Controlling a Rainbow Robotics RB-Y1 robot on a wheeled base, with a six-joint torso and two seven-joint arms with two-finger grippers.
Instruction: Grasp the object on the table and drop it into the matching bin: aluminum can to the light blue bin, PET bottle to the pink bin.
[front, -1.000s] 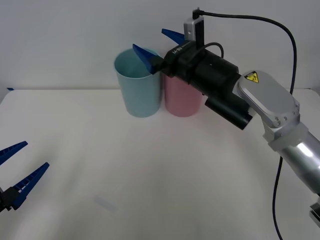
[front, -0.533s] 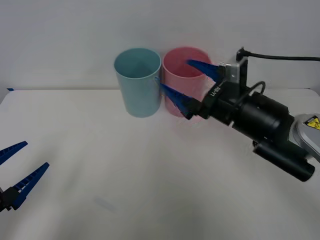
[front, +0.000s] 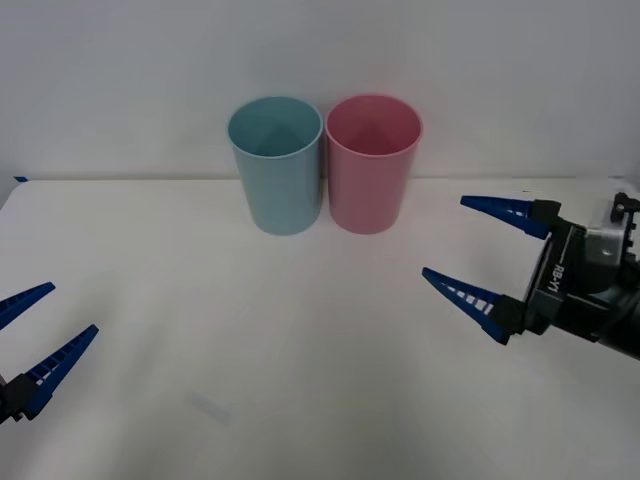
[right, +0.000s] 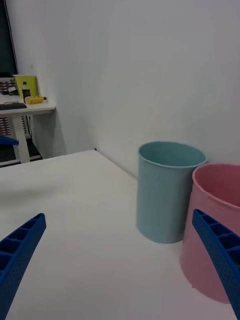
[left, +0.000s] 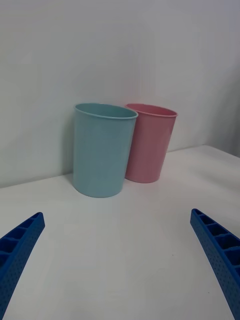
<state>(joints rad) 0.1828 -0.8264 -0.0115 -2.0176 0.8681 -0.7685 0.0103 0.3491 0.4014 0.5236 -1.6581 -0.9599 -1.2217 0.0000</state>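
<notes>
Light blue bin (front: 276, 166) stands upright touching pink bin (front: 372, 165).

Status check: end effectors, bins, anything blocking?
Right end effector open, low right of pink bin. Left end effector open, parked at table's left edge. Blue bin upright beside pink. Nothing between them.
</notes>
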